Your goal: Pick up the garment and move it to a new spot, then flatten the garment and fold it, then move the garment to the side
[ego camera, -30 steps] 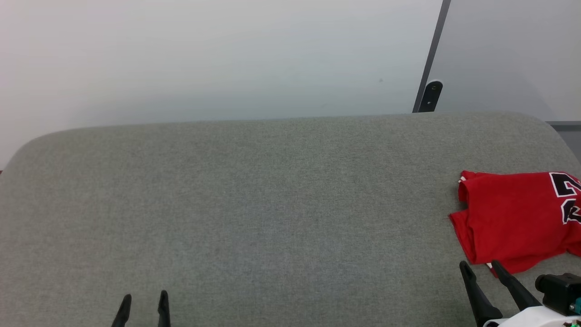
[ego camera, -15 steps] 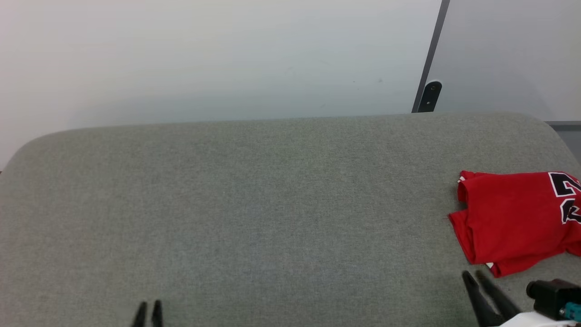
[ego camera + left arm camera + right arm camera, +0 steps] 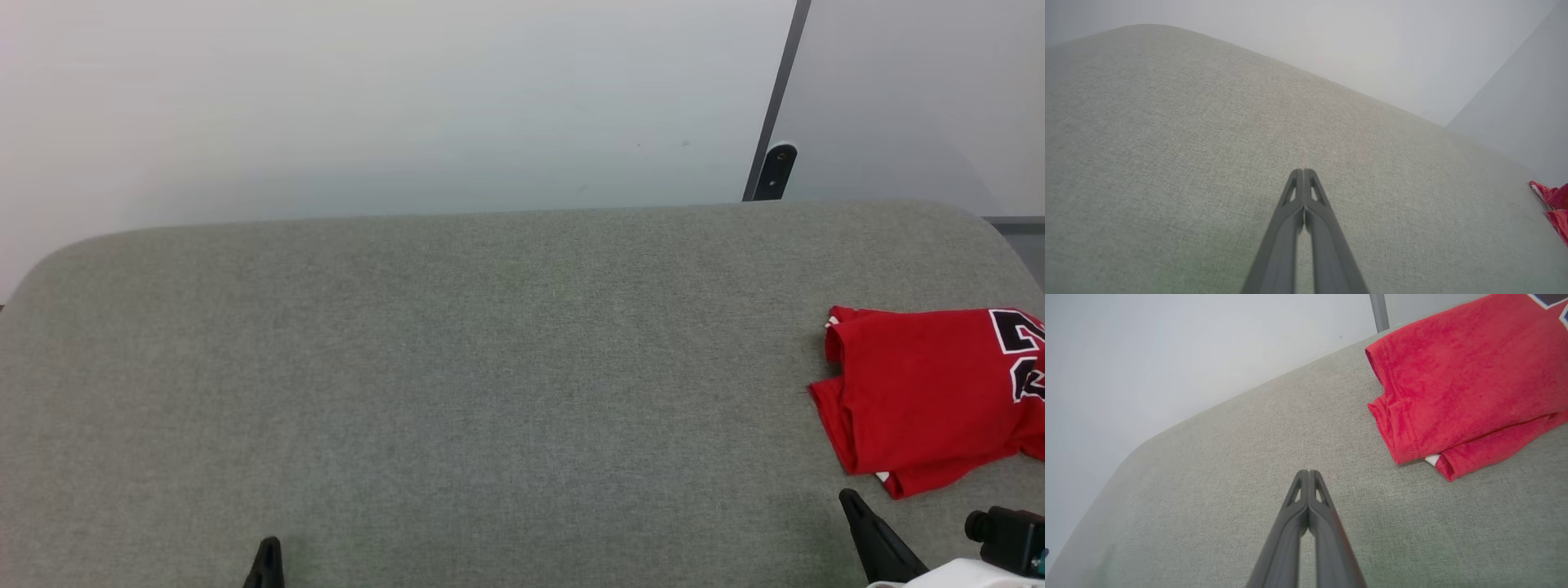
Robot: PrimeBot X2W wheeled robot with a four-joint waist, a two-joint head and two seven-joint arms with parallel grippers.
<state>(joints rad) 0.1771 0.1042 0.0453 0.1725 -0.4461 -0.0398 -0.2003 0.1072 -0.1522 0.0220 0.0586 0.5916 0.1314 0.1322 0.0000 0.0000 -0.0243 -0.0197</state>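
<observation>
**Head view.** The garment [image 3: 922, 392] lies as a folded red bundle at the far right of the grey, fabric-covered tabletop [image 3: 490, 367], and the view's right edge cuts it off. Its long axis appears to run left to right. The black-and-white print [image 3: 1020, 351] faces up at the right end, and a closed fold faces the tabletop's middle. My left gripper [image 3: 268, 555] sits at the lower left, well apart from the garment. My right gripper [image 3: 856, 502] sits at the lower right, near the bundle's near edge but not touching it.

**Left wrist view.** My left jaws are pressed together on nothing, over bare tabletop. A red corner of the garment [image 3: 1553, 204] shows at the right edge.

**Right wrist view.** My right jaws are likewise together and empty. The garment [image 3: 1466, 388] lies ahead and to the right, with a sliver of white trim [image 3: 1432, 459] peeking between layers at its near corner.

**Handling, as judged.** The cloth looks soft, light and limp. Pinching one layer would likely let the stack slide open. The best hold is probably through all layers along the near edge, at two spread points, once the jaws are parted.
</observation>
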